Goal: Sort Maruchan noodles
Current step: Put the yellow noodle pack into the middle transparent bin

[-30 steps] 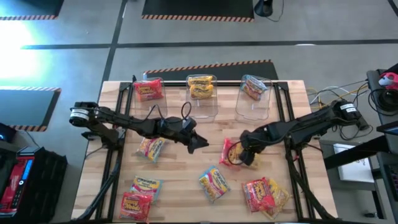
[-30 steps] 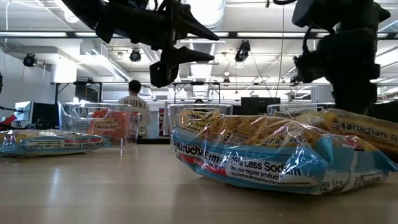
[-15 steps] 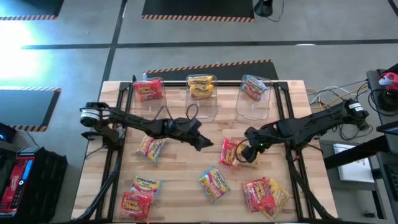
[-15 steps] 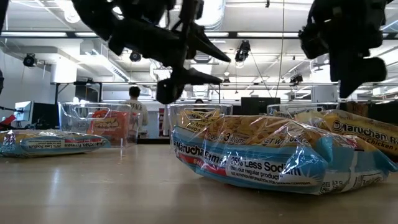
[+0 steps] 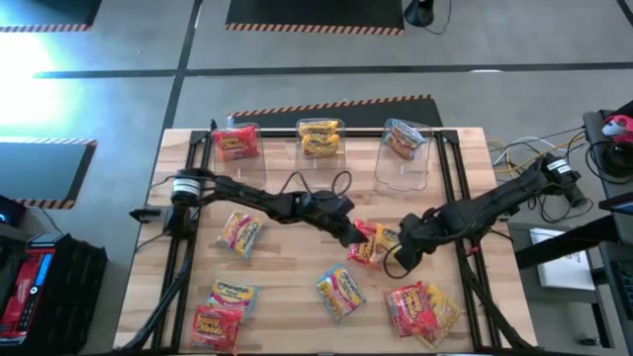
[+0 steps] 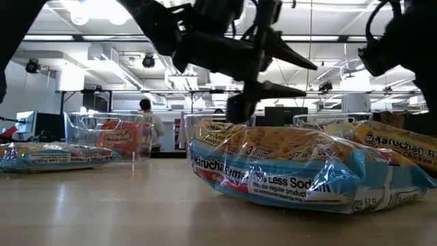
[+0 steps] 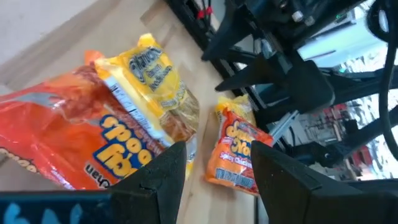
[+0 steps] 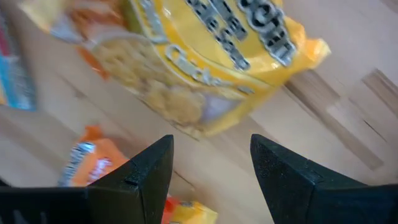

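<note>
A red Maruchan packet [image 5: 366,243] lies mid-table with a yellow one [image 5: 389,237] against its right side; in the left wrist view the red packet [image 7: 68,137] and the yellow packet [image 7: 149,68] overlap. My left gripper [image 5: 353,237] hovers open just left of the red packet, raised off the table in the low view [image 6: 311,77]. My right gripper [image 5: 404,259] is open near the yellow packet [image 8: 211,56], on its near-right side. Other packets lie flat across the table's near half. Three clear bins at the far edge each hold a packet.
Loose packets lie at the left [image 5: 240,233], near left [image 5: 223,307], near middle [image 5: 339,294] and near right [image 5: 420,310]. The bins [image 5: 321,148] line the far edge. Black rails run along both table sides. A person stands far off in the room [image 6: 147,119].
My left gripper has swept toward the table's right, from mid-table to the red packet's left side, staying open. My right gripper has risen from the packets and drawn back toward the near-right.
</note>
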`<state>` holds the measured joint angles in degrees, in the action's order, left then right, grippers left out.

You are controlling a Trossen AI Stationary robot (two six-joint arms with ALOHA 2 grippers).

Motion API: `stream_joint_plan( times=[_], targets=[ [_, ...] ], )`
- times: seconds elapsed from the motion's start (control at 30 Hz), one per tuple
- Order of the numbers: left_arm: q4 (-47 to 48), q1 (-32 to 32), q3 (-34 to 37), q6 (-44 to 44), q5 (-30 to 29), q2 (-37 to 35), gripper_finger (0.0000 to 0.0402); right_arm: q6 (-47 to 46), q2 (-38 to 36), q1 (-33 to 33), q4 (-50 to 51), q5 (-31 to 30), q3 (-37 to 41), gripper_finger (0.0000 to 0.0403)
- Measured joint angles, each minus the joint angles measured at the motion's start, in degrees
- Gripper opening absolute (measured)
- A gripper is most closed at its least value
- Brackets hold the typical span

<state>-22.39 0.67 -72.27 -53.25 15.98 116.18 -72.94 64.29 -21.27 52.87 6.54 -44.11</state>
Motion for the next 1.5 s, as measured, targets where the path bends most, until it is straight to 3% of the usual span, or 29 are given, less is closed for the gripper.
stream_joint_plan(
  times=[0.73,1.03,1.5],
  targets=[
    [1.06,-1.05,-7.98,-2.8,2.71,8.99,0.0165,4.82,14.43,-0.48,1.81,-1.71,0.28,0.0203],
    [4.34,-1.25,-9.28,-2.86,1.52,9.42,0.0165,5.6,19.52,-0.46,-0.22,-3.73,0.27,0.0203],
    [8.86,-1.6,-9.79,-3.66,-0.61,9.42,0.0165,5.65,20.53,-0.33,-6.24,-8.58,0.17,0.0203]
  ],
)
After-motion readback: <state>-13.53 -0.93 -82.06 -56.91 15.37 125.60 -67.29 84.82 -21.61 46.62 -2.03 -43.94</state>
